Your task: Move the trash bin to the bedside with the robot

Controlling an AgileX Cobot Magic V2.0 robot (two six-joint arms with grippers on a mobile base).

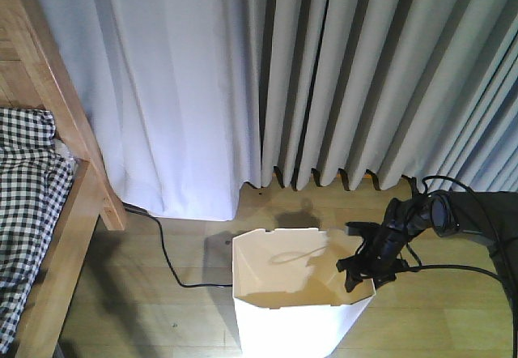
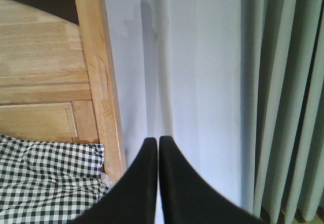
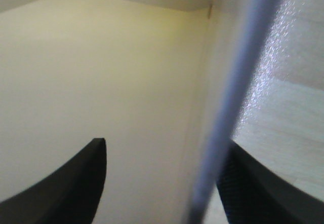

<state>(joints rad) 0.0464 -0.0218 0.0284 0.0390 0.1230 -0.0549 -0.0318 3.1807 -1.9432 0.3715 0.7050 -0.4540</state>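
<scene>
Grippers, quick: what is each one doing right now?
Left gripper: closed, holding nothing, pointed at the curtain beside the bed.
Right gripper: open, jaws either side of the trash bin wall, not yet clamped.

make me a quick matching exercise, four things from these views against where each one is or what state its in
Things:
1. trash bin
2. left claw
3. right claw
4. bedding

Places or states:
A. checked black and white, lying on the wooden bed frame
B. tips pressed together, holding nothing, pointed at the curtain
C. standing upright on the wood floor, empty inside
D. astride the bin's rim, one finger inside, one outside

Pairs: 1-C, 2-B, 3-D, 4-A
</scene>
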